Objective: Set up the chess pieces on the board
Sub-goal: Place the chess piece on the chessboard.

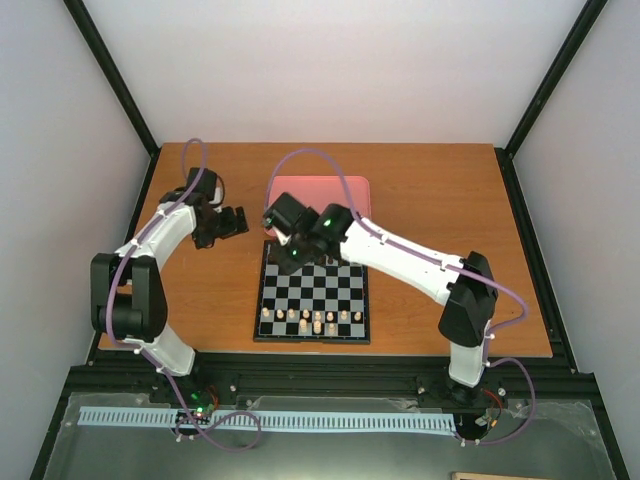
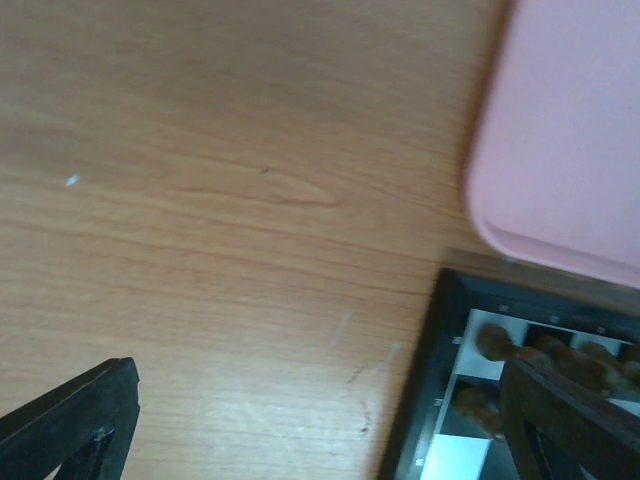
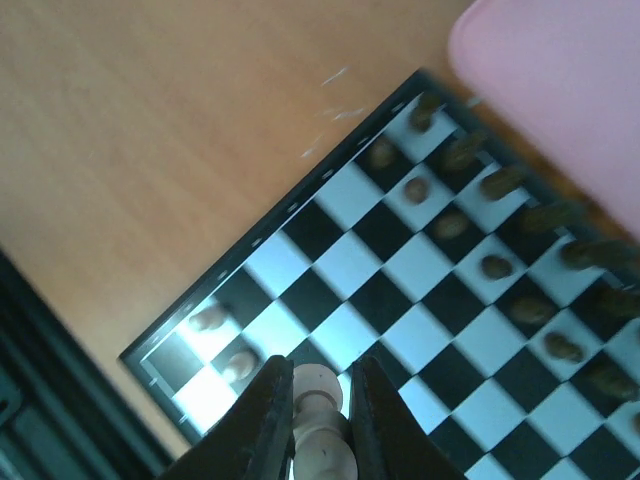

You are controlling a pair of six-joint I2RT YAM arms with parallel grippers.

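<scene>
The board point(image 1: 312, 296) lies mid-table. Several cream-white chess pieces point(image 1: 310, 319) stand in its two near rows. My right gripper point(image 1: 289, 256) hovers over the board's far left part. In the right wrist view it point(image 3: 318, 385) is shut on a cream-white piece point(image 3: 322, 420) above the checkered squares point(image 3: 345, 265). Two cream pieces point(image 3: 222, 340) stand near the board's corner there. My left gripper point(image 1: 237, 222) is open and empty over bare table left of the board. Its fingers point(image 2: 80, 415) frame the board's corner point(image 2: 430, 380) in the left wrist view.
A pink rounded tray point(image 1: 320, 190) lies just beyond the board and also shows in the left wrist view point(image 2: 570, 130). Dark brown pieces point(image 3: 495, 266) fill the board's far rows, some seen in the left wrist view point(image 2: 495, 342). Black frame posts ring the table.
</scene>
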